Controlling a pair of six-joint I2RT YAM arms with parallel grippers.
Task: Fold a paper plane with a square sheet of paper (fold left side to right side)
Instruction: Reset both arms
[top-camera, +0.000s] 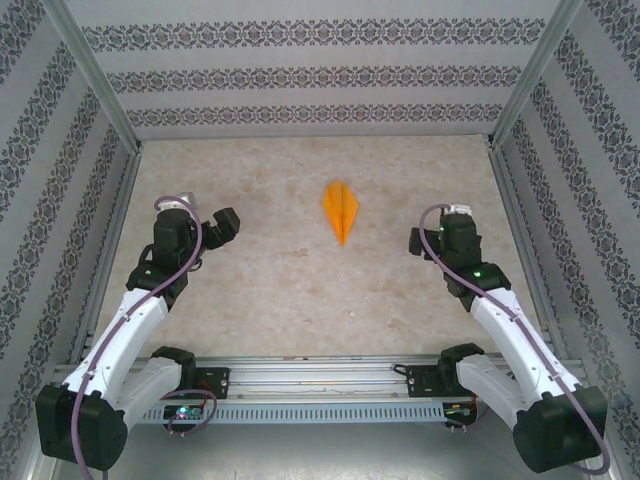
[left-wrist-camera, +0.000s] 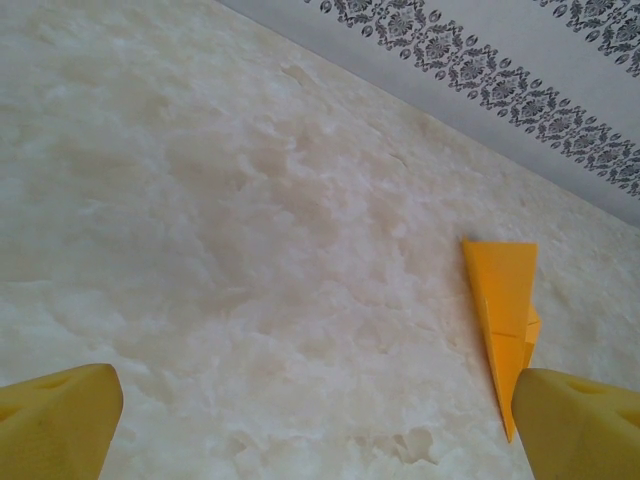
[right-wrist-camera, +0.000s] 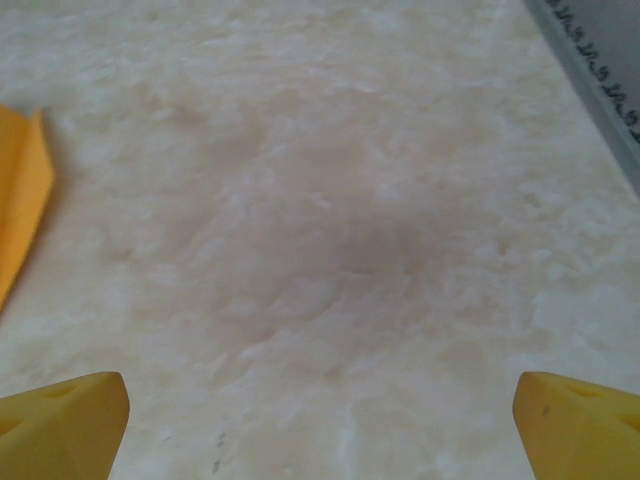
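I am watching the paper plane (top-camera: 341, 210), which is lying flat on the marbled beige table (top-camera: 260, 300) in the upper middle of the top view. Its sharp tip is pointing toward the bottom of the frame. Grey walls (top-camera: 300, 75) are closing in the table on three sides, and the dark bands running across them are ornament rather than lettering. Purple cables (top-camera: 190, 250) are looping along both arms.

The left gripper (top-camera: 218, 226) is hovering left of centre and the right gripper (top-camera: 416, 240) right of centre. Both are standing with their jaws spread wide and are gripping nothing. The plane is lying between them, well apart from each, with open tabletop on either side.

In the left wrist view the plane is sitting at the right of the frame, its tip ending just beside the yellow finger (left-wrist-camera: 575, 425) at lower right. In the right wrist view a sliver of it is showing at the left edge.
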